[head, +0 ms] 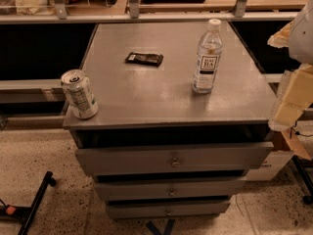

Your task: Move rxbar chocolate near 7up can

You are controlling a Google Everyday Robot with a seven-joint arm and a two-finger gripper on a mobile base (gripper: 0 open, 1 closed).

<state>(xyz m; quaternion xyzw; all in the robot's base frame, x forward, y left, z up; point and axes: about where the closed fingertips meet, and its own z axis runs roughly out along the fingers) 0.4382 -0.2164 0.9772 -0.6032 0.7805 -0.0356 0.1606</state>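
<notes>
The rxbar chocolate is a flat dark wrapper with a pale patch at its left end, lying toward the back of the grey cabinet top. The 7up can stands upright at the front left corner of the top, white and green with a silver lid. My gripper shows as pale cream parts at the right edge of the view, beside the cabinet's right side, well away from both the bar and the can and holding nothing that I can see.
A clear water bottle with a white cap stands upright on the right half of the top. The cabinet has three drawers slightly pulled out below. A metal rail and shelving run behind. A black stand leg lies on the floor at left.
</notes>
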